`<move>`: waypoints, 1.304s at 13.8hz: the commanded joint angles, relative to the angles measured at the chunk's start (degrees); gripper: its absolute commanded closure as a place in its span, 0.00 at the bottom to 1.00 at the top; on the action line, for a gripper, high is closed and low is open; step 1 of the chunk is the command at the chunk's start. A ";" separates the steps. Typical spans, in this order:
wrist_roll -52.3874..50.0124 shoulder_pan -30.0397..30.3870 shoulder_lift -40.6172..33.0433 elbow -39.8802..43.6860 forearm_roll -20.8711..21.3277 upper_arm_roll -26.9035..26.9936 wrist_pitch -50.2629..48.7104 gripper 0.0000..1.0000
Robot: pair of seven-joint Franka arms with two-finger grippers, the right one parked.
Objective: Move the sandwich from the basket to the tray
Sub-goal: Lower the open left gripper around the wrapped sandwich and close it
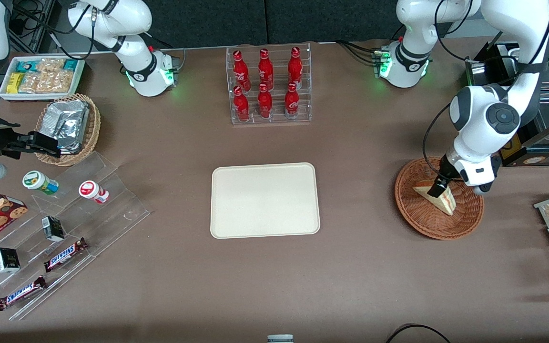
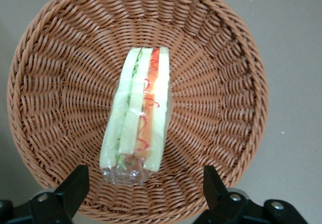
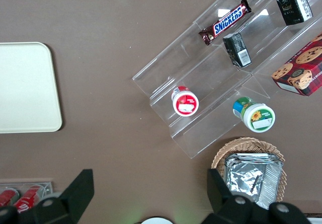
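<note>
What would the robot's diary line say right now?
step: reach | gripper: open, over the basket, still above the sandwich | sandwich: in basket, not gripped | tray: no sandwich

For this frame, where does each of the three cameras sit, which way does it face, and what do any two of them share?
Front view: raised in front of the table, looking down on both arms, the tray, the basket and the gripper over the sandwich.
Left wrist view: on the working arm, facing straight down into the basket; open fingers are still above the sandwich.
Right wrist view: on the parked arm, facing down at the clear snack rack, with the tray's end at the side.
Shared: front and left wrist show basket and sandwich; front and right wrist show the tray.
</note>
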 commanded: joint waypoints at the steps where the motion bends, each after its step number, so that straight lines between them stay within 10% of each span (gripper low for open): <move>1: -0.01 0.43 -1.04 -1.44 0.47 -0.25 1.27 0.00; 14: 0.35 1.75 3.62 -1.62 3.11 -0.16 5.84 0.01; 15: 0.35 1.75 3.62 -1.62 3.11 -0.16 5.84 0.06; 18: 0.35 2.10 3.62 -1.62 3.20 -0.16 5.84 0.61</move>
